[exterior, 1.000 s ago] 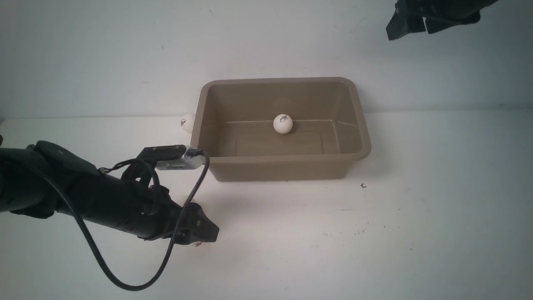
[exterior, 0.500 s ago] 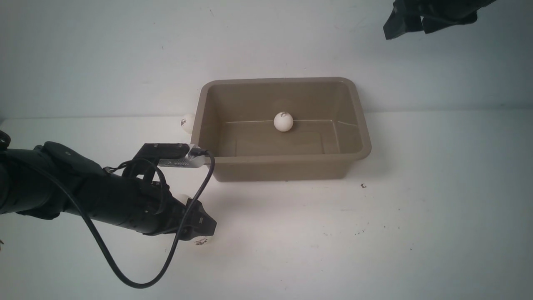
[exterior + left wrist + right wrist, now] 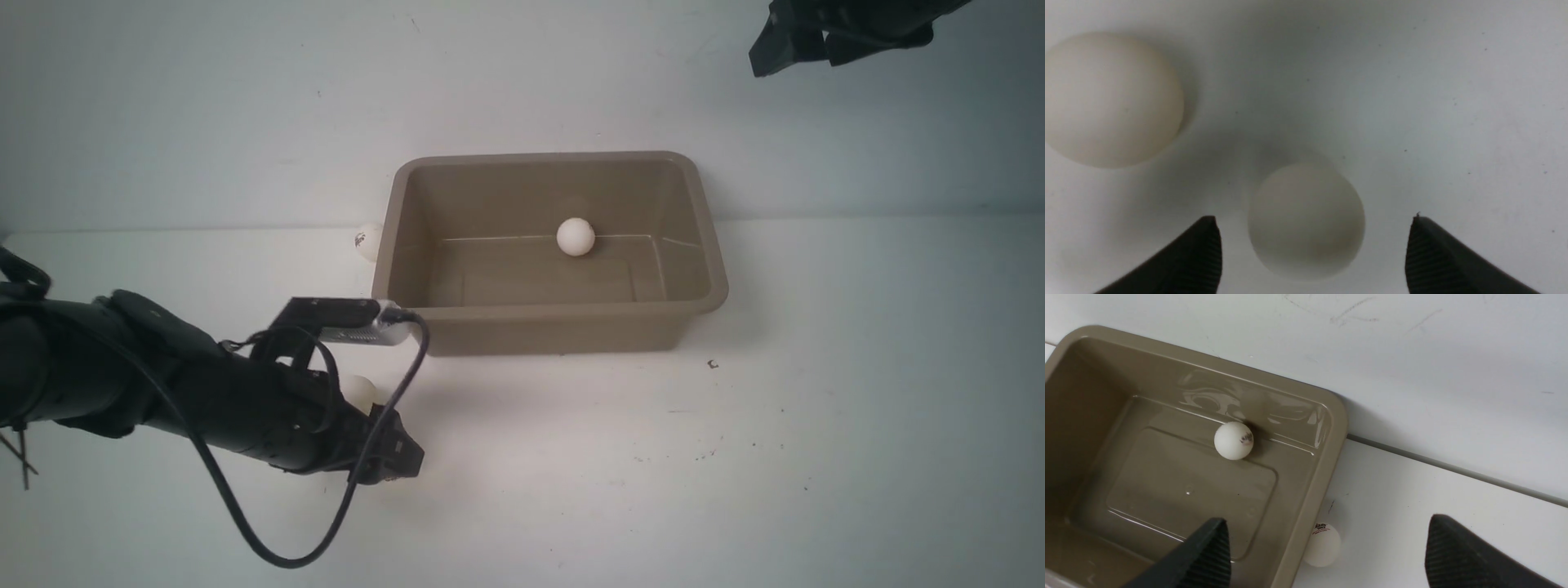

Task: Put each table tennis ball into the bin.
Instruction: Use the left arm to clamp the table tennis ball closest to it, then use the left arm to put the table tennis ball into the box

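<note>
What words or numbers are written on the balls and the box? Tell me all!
Bin: no writing seen.
Inner ball, lying in the bin: a dark printed logo, too blurred to read.
Outer ball, beside the bin: small red and dark print, too small to read.
Left wrist view, centre ball and corner ball: no print showing.

Bin (image 3: 1306, 465) glossy smooth plastic; balls (image 3: 1306, 220) matt; table (image 3: 735, 457) matt.

1. Front view: dim and bluish, brightest on the near surface (image 3: 571, 490); a soft shadow lies along the bin (image 3: 555, 331).
2. My left wrist view is out of focus; the table tennis balls (image 3: 1306, 220) blur.
3. My right wrist view is sharper, with glare on the bin's wall.
</note>
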You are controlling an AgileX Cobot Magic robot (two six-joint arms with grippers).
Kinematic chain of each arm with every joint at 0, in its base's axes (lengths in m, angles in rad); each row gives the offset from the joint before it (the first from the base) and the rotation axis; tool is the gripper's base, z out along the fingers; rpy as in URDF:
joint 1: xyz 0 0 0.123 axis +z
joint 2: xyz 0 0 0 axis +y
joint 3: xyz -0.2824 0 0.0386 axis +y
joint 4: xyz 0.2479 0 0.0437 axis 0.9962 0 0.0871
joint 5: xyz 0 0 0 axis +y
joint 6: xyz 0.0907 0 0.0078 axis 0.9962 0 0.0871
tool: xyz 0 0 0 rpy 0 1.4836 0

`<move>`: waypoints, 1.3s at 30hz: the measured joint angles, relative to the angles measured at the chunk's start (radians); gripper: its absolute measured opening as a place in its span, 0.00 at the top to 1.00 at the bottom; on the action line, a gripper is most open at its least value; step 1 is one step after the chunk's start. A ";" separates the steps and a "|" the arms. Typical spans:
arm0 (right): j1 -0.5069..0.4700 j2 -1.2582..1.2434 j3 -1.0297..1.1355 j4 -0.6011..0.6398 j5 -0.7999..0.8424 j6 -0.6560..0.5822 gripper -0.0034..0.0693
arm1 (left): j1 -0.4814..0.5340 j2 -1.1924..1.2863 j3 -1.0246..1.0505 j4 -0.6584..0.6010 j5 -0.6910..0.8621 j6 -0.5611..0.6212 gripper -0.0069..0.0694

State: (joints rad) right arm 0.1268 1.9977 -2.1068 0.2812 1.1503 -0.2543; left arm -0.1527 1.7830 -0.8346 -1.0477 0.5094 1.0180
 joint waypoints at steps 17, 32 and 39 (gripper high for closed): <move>0.000 0.000 0.000 0.008 -0.004 -0.005 0.16 | -0.095 -0.023 -0.008 -0.013 -0.050 -0.052 0.45; 0.000 0.000 0.000 0.040 0.002 -0.025 0.16 | -0.098 -0.053 -0.510 0.152 -0.060 -0.165 0.45; 0.000 0.000 0.000 0.093 0.002 -0.031 0.16 | -0.098 0.290 -0.860 0.537 0.253 -0.415 0.45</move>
State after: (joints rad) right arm 0.1268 1.9977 -2.1068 0.3747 1.1526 -0.2849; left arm -0.2502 2.0731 -1.6948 -0.5102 0.7622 0.6031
